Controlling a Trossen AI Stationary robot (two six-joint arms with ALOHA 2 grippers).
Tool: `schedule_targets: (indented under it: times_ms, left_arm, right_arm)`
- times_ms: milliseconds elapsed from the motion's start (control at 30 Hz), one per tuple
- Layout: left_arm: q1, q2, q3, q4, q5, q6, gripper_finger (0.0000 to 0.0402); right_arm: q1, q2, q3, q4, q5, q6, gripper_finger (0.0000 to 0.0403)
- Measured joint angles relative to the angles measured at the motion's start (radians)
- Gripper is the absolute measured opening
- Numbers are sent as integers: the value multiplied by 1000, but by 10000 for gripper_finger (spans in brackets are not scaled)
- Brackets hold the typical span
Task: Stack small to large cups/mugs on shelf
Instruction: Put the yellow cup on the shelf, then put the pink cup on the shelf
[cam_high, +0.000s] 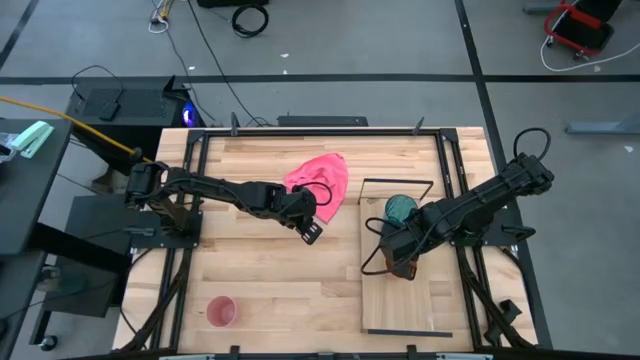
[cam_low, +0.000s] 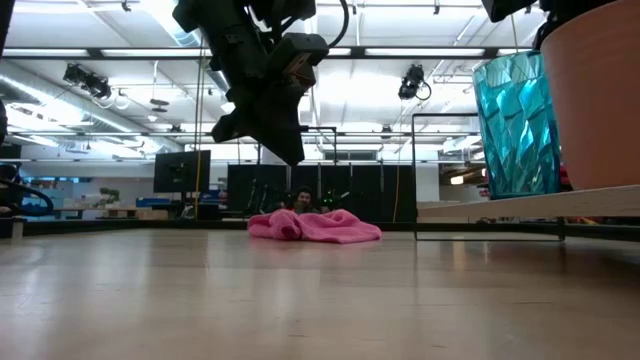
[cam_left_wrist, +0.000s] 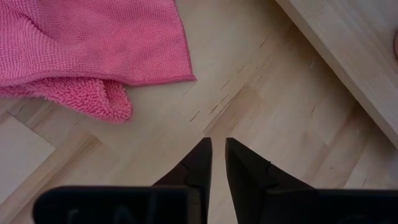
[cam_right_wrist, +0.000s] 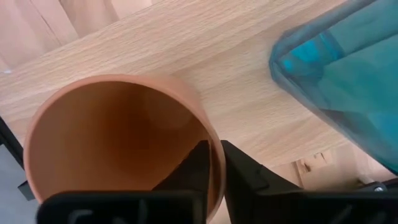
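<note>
The orange-brown cup (cam_right_wrist: 118, 143) stands upright on the pale shelf board (cam_high: 440, 300), and my right gripper (cam_right_wrist: 216, 165) is shut on it; from above the gripper (cam_high: 402, 265) hides the cup. Just beyond it the teal tumbler (cam_high: 400, 208) stands on its base on the same board, near the black wire frame (cam_high: 398, 183). The small pink cup (cam_high: 220, 311) stands by itself near the table's near left corner. My left gripper (cam_high: 310, 232) hangs shut above the bare tabletop at the table's middle, touching nothing. My right gripper pinches the orange-brown cup's rim (cam_right_wrist: 214, 138) on the side nearest the wrist, one finger inside (cam_right_wrist: 198, 163) the cup and one outside (cam_right_wrist: 244, 169). The fingers come from above, pointing nearly straight down. The cup is upright, and its base (cam_low: 600, 185) meets the shelf board.
A crumpled pink cloth (cam_high: 322, 178) lies on the tabletop toward the far edge, just beyond my left gripper. A second wire frame closes the shelf's near end (cam_high: 412, 333). The shelf's near half and the tabletop between the pink cup and the shelf are bare wood.
</note>
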Motion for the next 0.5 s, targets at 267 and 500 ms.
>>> schedule_targets:
  times_ms: [267,500]
  left_arm:
    - [0,0,0,0,0,-1,61]
    - [0,0,0,0,0,-1,55]
  right_arm:
    - [-1,0,0,0,0,11,73]
    - [-1,-6,0,-17,-1,19,83]
